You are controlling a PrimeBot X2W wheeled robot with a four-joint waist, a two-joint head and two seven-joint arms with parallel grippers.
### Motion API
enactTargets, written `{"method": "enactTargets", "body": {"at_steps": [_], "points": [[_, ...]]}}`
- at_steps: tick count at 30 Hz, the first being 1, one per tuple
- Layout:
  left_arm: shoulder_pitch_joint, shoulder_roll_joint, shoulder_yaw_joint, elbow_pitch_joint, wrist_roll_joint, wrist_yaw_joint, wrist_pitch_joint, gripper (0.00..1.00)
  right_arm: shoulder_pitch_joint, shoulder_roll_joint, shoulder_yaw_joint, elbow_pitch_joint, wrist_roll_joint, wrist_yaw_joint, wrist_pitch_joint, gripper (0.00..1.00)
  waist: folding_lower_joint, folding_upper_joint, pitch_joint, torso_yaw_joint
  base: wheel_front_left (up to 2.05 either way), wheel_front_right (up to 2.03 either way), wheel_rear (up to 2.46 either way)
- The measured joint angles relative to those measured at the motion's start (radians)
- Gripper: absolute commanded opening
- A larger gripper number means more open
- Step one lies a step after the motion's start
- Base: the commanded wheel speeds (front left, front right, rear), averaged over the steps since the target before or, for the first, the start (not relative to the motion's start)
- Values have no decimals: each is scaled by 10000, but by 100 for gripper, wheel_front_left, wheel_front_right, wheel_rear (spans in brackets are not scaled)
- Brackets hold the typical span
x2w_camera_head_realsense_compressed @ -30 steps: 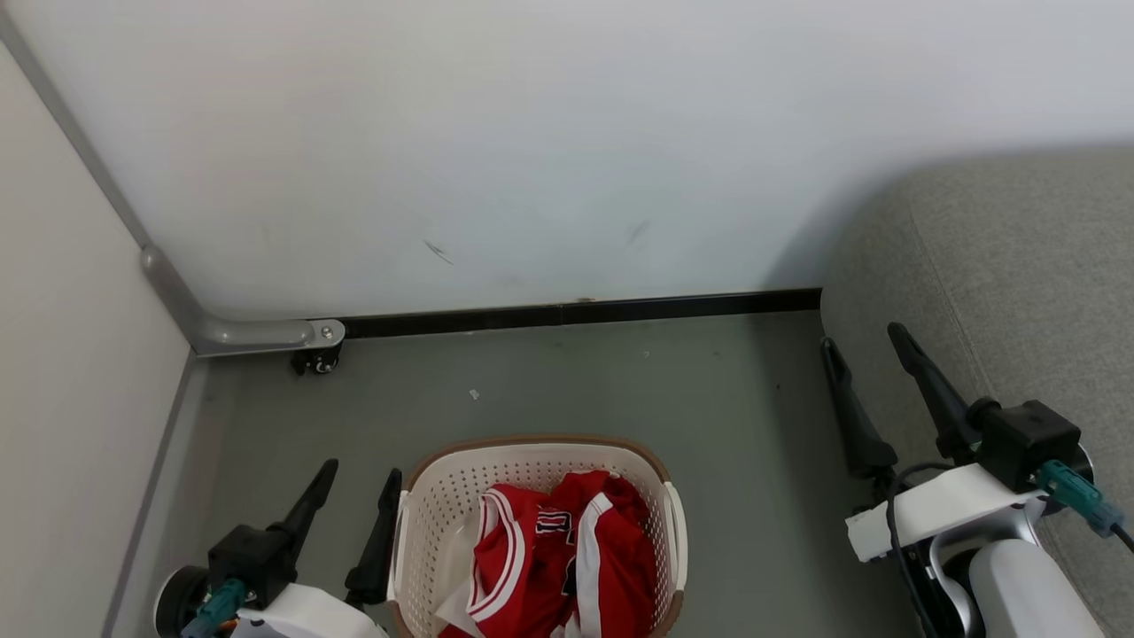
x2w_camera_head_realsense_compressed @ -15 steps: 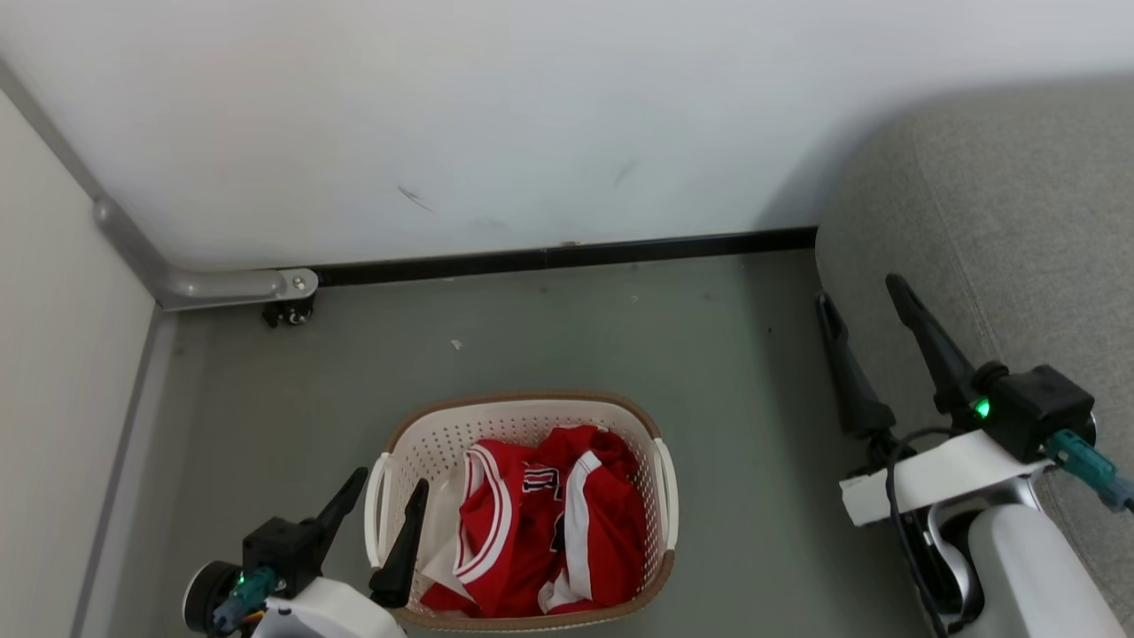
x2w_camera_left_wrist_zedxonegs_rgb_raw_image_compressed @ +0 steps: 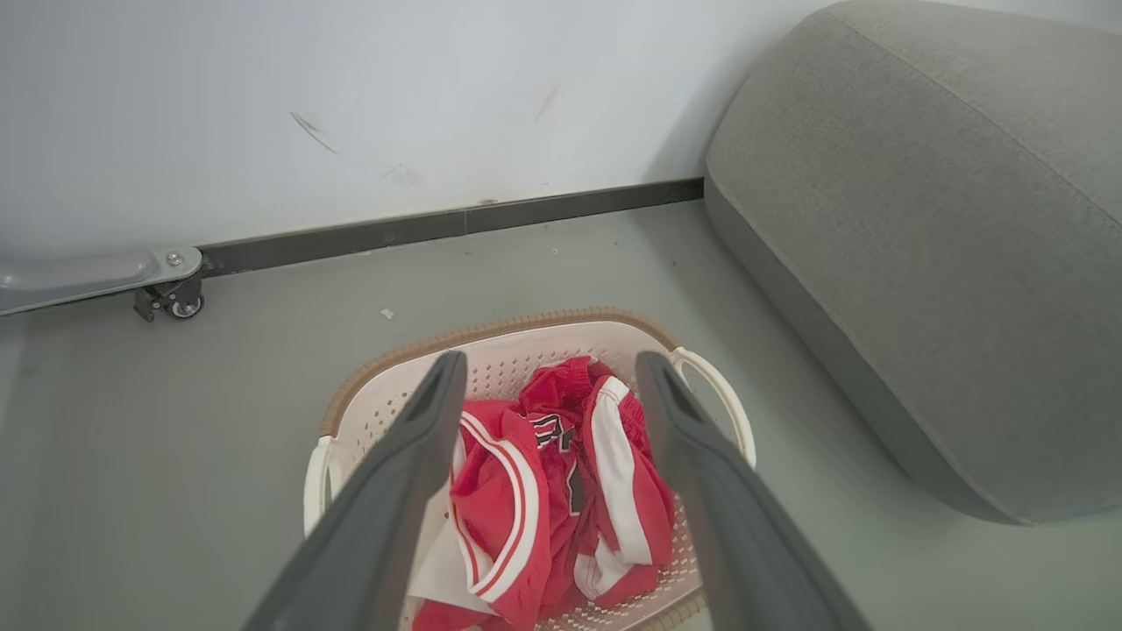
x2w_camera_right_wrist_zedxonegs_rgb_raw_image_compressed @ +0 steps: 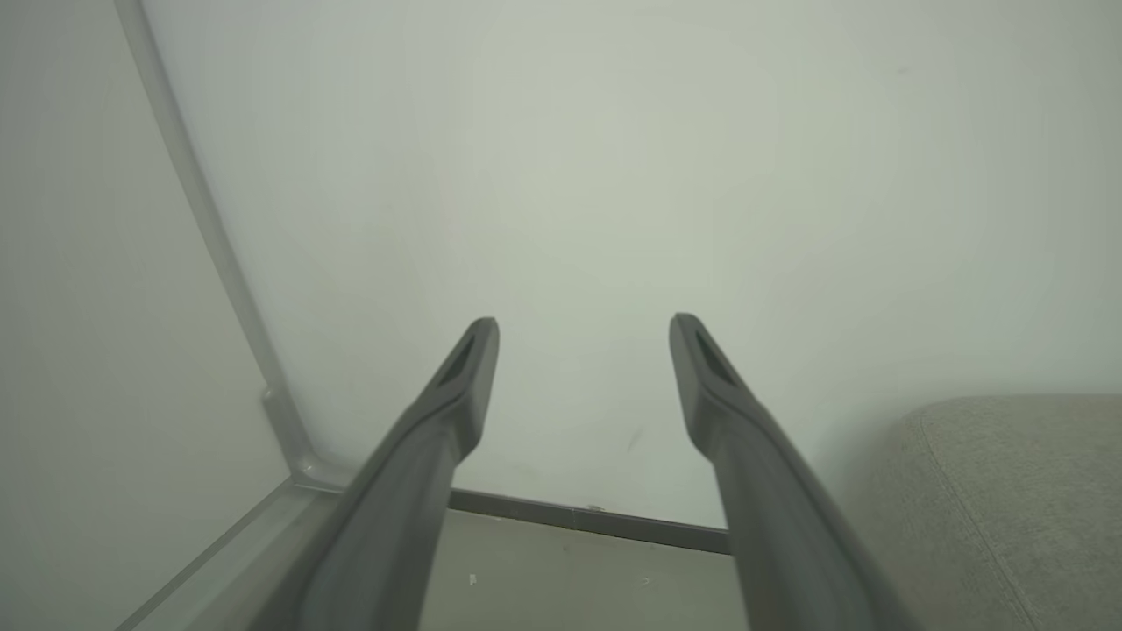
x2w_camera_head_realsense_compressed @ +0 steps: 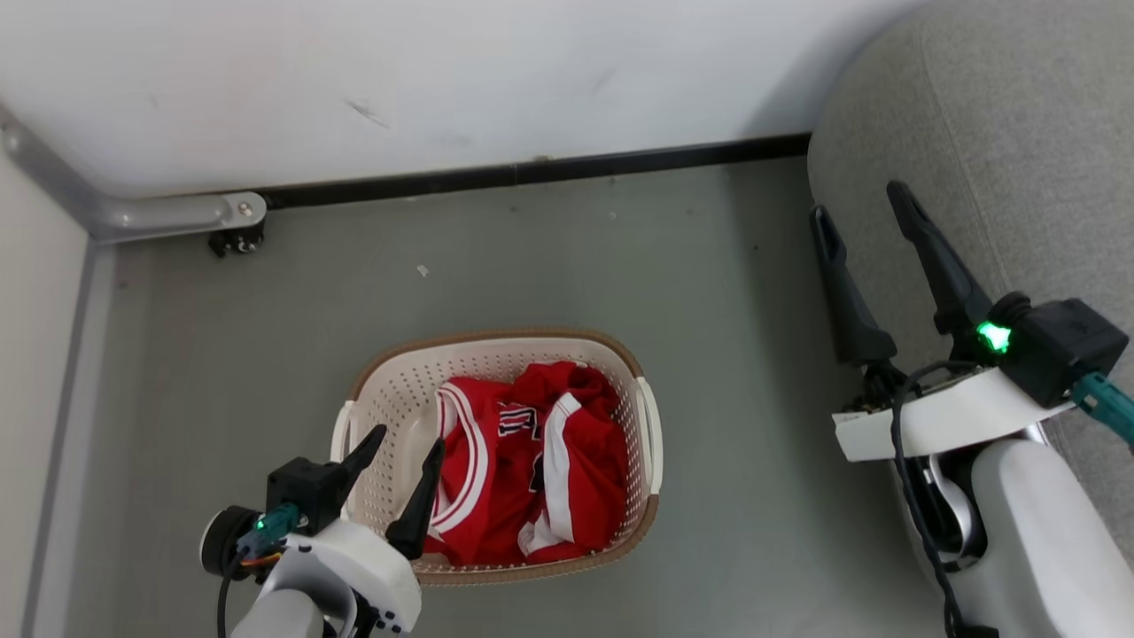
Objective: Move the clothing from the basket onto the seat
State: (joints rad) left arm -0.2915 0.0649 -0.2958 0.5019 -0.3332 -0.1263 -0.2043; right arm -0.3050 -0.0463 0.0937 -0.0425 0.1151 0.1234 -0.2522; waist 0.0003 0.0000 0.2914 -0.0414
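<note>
Grey woven fabric is covering the seat (x2w_camera_head_realsense_compressed: pixel 1001 124), which is sitting at my right against the white wall (x2w_camera_head_realsense_compressed: pixel 443 53). Beside it the grey floor (x2w_camera_head_realsense_compressed: pixel 221 354) is carrying the cream basket (x2w_camera_head_realsense_compressed: pixel 496 339), which is standing well apart from the seat. The red clothing (x2w_camera_head_realsense_compressed: pixel 532 461) is lying crumpled inside the basket, its white stripes showing. My right gripper (x2w_camera_head_realsense_compressed: pixel 856 199) is hovering by the seat's rounded edge, fingers spread wide and holding nothing. My left gripper (x2w_camera_head_realsense_compressed: pixel 407 436) is hanging over the basket's left side, also spread and empty, and pointing across the clothing.
</note>
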Motion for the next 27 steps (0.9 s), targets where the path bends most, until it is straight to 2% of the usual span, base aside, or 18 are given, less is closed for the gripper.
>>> {"method": "enactTargets", "body": {"at_steps": [11, 17, 27], "points": [[-1050, 226, -474, 920, 155, -8, 552, 100, -993, -54, 474, -470, 100, 0, -2, 100, -1, 0, 1135, -314, 0, 0, 0], [-1763, 631, -1114, 1369, 792, -8, 715, 100, -1501, -84, 775, -596, 245, 0, -2, 100, -1, 0, 1834, -493, 0, 0, 0], [-2659, 895, -1910, 1825, 1707, -10, 790, 100, -2080, -105, 980, -771, 236, 0, -38, 100, -1, 0, 2691, -729, 0, 0, 0]]}}
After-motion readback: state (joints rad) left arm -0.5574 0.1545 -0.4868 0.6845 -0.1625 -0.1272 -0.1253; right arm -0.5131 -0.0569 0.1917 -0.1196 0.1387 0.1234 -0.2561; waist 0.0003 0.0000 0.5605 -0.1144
